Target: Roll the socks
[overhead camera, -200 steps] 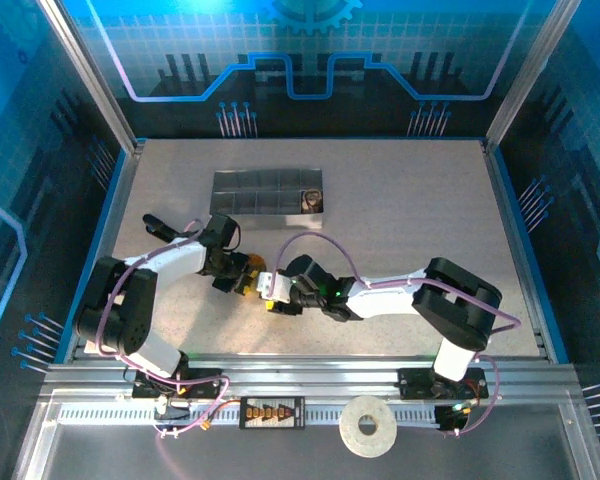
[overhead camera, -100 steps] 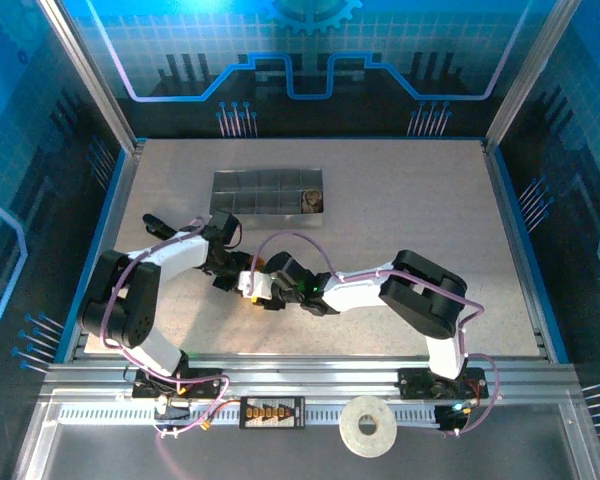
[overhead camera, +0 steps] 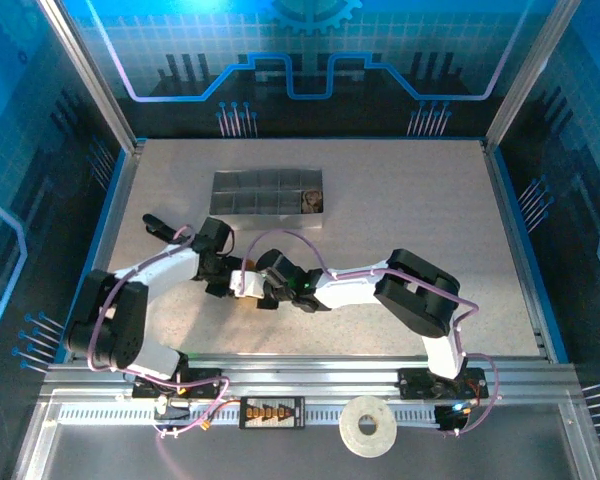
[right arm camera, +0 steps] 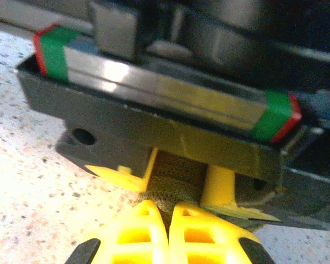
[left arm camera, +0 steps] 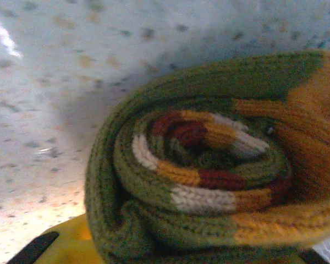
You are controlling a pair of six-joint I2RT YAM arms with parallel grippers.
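Observation:
The olive green sock (left arm camera: pixel 198 165) is wound into a tight roll showing orange, white and dark red stripes, close up in the left wrist view. My left gripper (overhead camera: pixel 228 282) is shut on this roll, with a yellow finger (right arm camera: pixel 219 186) on each side of the knit (right arm camera: pixel 179 175). My right gripper (right arm camera: pixel 168 219) meets it head-on, its fingers almost together and pinching the sock's near edge. In the top view both grippers touch left of the table's middle. The beige-brown sock (overhead camera: pixel 312 201) lies bundled in the tray's right-end compartment.
The grey divided tray (overhead camera: pixel 250 192) stands behind the grippers, toward the back of the table. A white tape roll (overhead camera: pixel 368 427) lies on the front rail. Speckled tabletop stretches to the right and in front of the arms.
Both grippers have shifted left together with the sock between them. The right arm has stretched further across to the left, and the left arm has drawn back.

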